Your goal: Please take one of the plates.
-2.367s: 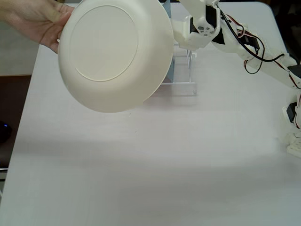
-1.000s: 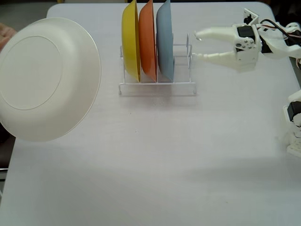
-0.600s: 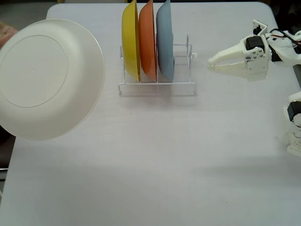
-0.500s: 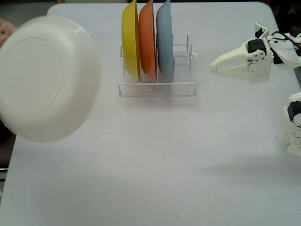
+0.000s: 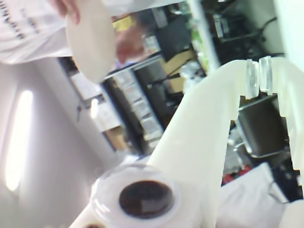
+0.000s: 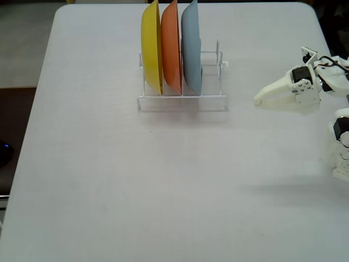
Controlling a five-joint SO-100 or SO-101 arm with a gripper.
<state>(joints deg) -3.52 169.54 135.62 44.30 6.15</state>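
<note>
White table top (image 6: 163,180): bare apart from the rack and the arm; matte surface, ample free room in front of the rack for a plate to be carried off.
Arm (image 6: 327,82): white plastic, drawn in at the right edge of the fixed view, well apart from the rack; judged a parked, out-of-the-way posture, since no plate is within its reach line.
Wire rack (image 6: 182,99): stands at the far middle of the table; its upright wires hold plates on edge so each rim is presented for a pinch. The rightmost slot is vacant.
Yellow plate (image 6: 151,46): upright on edge, left slot.
Orange plate (image 6: 171,46): upright, middle slot, just beside the yellow one.
Light blue plate (image 6: 191,46): upright, nearest the vacant slot.
Cream-white plate (image 5: 90,38): absent from the fixed view. In the wrist view it appears edge-on at upper left, off the table, gripped at its top rim by a person's hand (image 5: 66,8); blurred. Judged to be the plate already taken.
Gripper (image 6: 257,100): points left toward the rack, tips close together with no gap visible in the fixed view; nothing lies between them. Wrist view shows the white finger bodies, tips closed together at upper right.
Task standing: judged done or nearly so, with the cream-white plate clear of the rack and the gripper empty.
</note>
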